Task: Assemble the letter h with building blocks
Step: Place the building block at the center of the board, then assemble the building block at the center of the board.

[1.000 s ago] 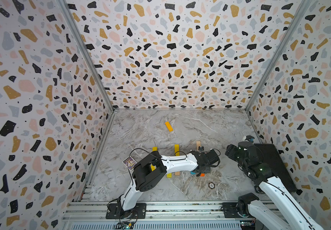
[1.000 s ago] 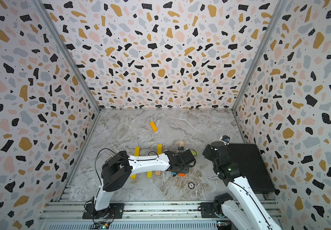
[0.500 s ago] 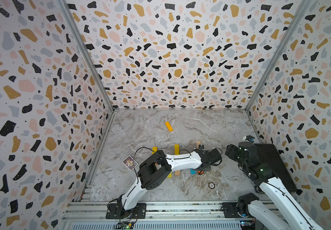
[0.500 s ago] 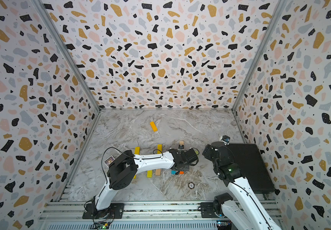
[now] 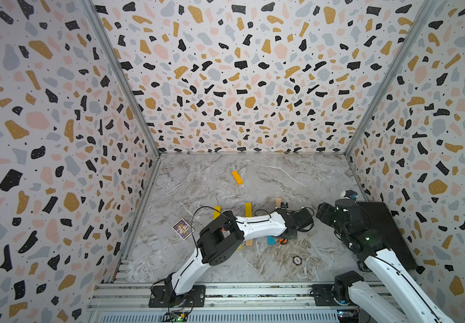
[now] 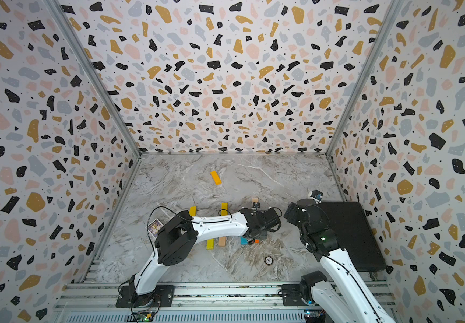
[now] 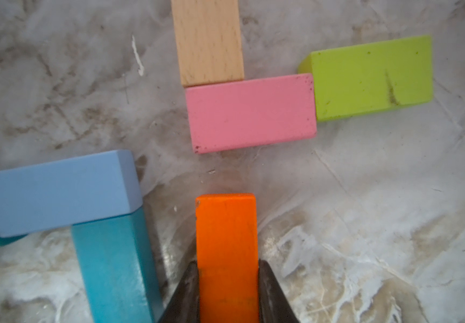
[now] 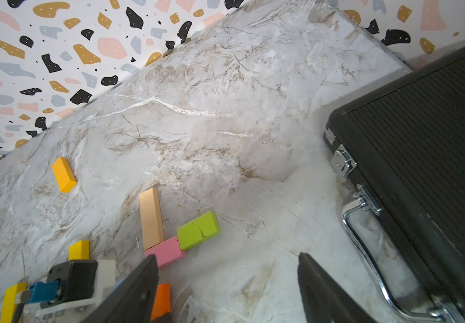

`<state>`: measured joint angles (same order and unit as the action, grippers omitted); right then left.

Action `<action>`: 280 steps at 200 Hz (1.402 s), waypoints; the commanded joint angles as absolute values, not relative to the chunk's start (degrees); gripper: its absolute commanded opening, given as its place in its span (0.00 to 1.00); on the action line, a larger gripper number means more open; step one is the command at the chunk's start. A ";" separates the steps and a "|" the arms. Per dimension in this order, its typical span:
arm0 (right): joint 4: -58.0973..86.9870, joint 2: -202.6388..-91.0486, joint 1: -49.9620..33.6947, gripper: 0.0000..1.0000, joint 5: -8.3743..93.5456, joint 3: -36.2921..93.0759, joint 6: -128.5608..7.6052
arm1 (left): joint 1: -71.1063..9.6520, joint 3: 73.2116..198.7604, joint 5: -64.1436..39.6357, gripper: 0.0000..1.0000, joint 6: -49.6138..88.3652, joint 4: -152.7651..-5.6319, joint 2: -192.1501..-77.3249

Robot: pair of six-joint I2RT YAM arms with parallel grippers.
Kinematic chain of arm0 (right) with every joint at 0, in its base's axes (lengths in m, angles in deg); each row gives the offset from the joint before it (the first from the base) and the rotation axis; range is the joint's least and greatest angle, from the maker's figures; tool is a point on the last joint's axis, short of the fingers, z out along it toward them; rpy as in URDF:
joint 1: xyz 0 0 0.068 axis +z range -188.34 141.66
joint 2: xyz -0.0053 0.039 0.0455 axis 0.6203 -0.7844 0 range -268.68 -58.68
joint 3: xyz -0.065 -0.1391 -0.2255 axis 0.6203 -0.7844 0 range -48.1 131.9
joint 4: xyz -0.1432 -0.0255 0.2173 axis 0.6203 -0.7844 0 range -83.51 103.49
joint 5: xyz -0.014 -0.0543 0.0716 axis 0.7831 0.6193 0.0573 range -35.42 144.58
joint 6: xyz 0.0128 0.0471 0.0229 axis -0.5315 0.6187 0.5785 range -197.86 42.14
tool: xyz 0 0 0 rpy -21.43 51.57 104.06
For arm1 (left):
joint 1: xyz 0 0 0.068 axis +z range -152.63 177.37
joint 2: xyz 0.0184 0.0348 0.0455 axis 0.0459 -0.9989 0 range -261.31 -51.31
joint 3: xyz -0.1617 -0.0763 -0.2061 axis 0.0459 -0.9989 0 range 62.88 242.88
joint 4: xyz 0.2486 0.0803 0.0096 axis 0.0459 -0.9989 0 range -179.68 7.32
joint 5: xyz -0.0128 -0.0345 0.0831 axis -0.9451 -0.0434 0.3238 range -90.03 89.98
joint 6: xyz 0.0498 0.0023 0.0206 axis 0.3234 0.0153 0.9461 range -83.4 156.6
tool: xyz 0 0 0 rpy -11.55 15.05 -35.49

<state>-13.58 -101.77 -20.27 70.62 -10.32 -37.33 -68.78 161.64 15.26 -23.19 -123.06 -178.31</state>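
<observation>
My left gripper (image 7: 227, 279) is shut on an orange block (image 7: 227, 246), held low over the marble. Its free end points at a pink block (image 7: 251, 114), with a gap between them. The pink block touches a plain wood bar (image 7: 207, 42) and a green block (image 7: 371, 78). Beside the orange block, a light blue block (image 7: 60, 193) lies across a teal one (image 7: 114, 268). In both top views the left arm covers most of this cluster, and the orange and teal tips show. My right gripper (image 8: 228, 268) is open with nothing between its fingers, close to the right of the cluster.
Two yellow bars (image 5: 216, 212) (image 5: 248, 209) and another wood bar (image 5: 249, 242) lie under the left arm. A lone orange-yellow block (image 5: 237, 177) sits farther back. A black case (image 5: 388, 223) fills the right side. A card (image 5: 183, 228) and a chip (image 5: 297, 260) lie in front.
The left arm has stretched slightly to the right with the orange block in its grip, uncovering more of the teal block. The right arm has stayed put.
</observation>
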 commanded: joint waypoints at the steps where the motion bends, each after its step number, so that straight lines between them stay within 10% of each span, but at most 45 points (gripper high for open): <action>1: -14.46 -100.89 -20.41 0.80 70.45 -9.13 -37.42 | -68.39 163.62 16.60 0.13 -22.91 -124.33 -179.65; 35: -14.37 -100.94 -20.41 0.80 70.22 -9.17 -37.35 | -68.21 164.15 16.73 0.14 -22.89 -124.56 -180.07; 85: -14.02 -100.83 -20.47 0.82 69.86 -9.25 -37.28 | -68.19 163.74 16.19 0.51 -22.20 -123.32 -179.95; 135: -13.95 -100.58 -20.43 0.84 69.70 -9.48 -36.93 | -68.19 162.33 18.01 0.67 -19.58 -119.22 -175.50; 205: -12.72 -97.60 -20.41 0.83 66.90 -10.64 -37.26 | -64.79 148.59 19.24 0.72 -16.84 -111.44 -155.22; 255: -13.22 -104.88 -20.36 0.77 50.09 -9.14 -41.83 | -61.88 134.03 16.99 1.00 -6.87 -105.21 -131.84; 280: -14.40 -107.49 -17.78 0.74 42.32 -11.04 -41.26 | -61.34 130.07 17.41 0.99 -2.56 -109.24 -123.58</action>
<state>-12.48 -106.14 -20.05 52.39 -10.38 -40.08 -61.50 133.29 17.43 -9.27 -108.07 -129.28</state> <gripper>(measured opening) 0.746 0.987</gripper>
